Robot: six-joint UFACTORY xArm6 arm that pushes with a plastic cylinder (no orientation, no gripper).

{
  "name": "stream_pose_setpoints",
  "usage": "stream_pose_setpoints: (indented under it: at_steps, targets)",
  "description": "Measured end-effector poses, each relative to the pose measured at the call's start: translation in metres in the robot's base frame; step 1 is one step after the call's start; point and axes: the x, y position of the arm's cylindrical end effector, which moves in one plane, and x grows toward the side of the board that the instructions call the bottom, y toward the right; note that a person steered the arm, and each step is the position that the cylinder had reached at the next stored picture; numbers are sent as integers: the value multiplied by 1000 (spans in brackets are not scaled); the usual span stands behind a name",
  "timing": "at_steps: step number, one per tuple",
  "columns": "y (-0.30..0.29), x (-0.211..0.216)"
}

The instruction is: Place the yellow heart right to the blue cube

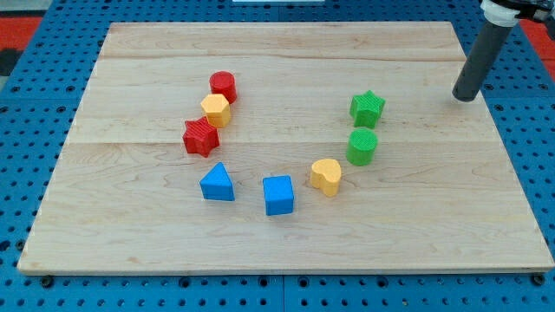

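The yellow heart lies on the wooden board, just up and to the right of the blue cube, with a small gap between them. My tip rests on the board near the view's top right, far from both blocks. The green cylinder sits right above and to the right of the heart.
A green star lies above the green cylinder. A blue triangle lies left of the cube. A red star, a yellow hexagon and a red cylinder stack up the left side.
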Motion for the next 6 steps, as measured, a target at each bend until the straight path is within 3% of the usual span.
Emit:
stream_pose_setpoints:
  at_steps: [2,3,4,5,6]
  targets:
    - [-2,-1]
    - [-58,59]
    - [-95,87]
    - [-179,93]
    - [-204,122]
